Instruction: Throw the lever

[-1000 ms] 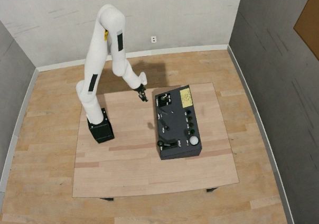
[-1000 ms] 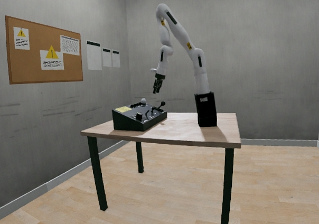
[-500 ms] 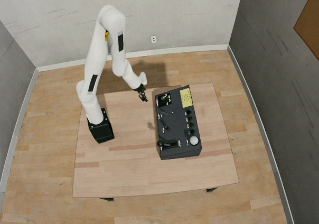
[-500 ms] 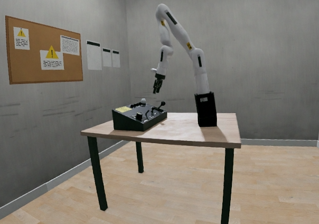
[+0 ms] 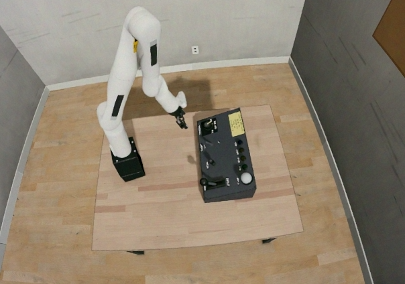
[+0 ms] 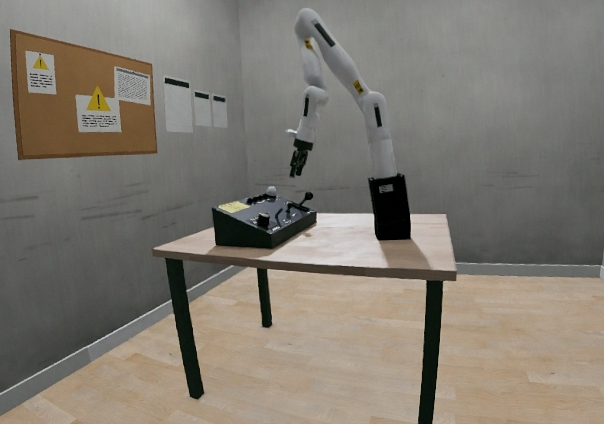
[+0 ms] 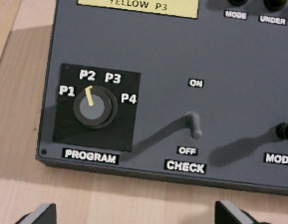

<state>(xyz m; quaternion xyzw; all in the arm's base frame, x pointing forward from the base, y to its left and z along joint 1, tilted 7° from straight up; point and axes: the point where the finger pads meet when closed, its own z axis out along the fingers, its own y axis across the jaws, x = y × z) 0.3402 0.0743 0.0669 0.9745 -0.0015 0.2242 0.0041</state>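
Note:
The dark console (image 5: 225,137) (image 6: 239,231) (image 7: 163,49) sits on the table (image 5: 151,214) (image 6: 350,250). Its lever (image 5: 204,181) (image 6: 305,198), a black handle with a ball knob, stands at the console's end farthest from my gripper and is out of the wrist view. My gripper (image 5: 182,124) (image 6: 296,169) (image 7: 139,218) is open and empty. It hangs above the table just off the console's long edge, near the PROGRAM knob (image 7: 94,108) (image 5: 208,124), which points to P2. The CHECK toggle (image 7: 193,123) leans toward OFF.
A yellow label (image 5: 235,124) (image 6: 233,206) (image 7: 139,6), a row of dark buttons (image 5: 242,154) and a white round button (image 5: 247,177) (image 6: 271,190) are on the console. Another toggle, marked MODE (image 7: 285,130), shows at the wrist view's right edge. The arm's black base (image 5: 129,167) (image 6: 390,210) stands on the table.

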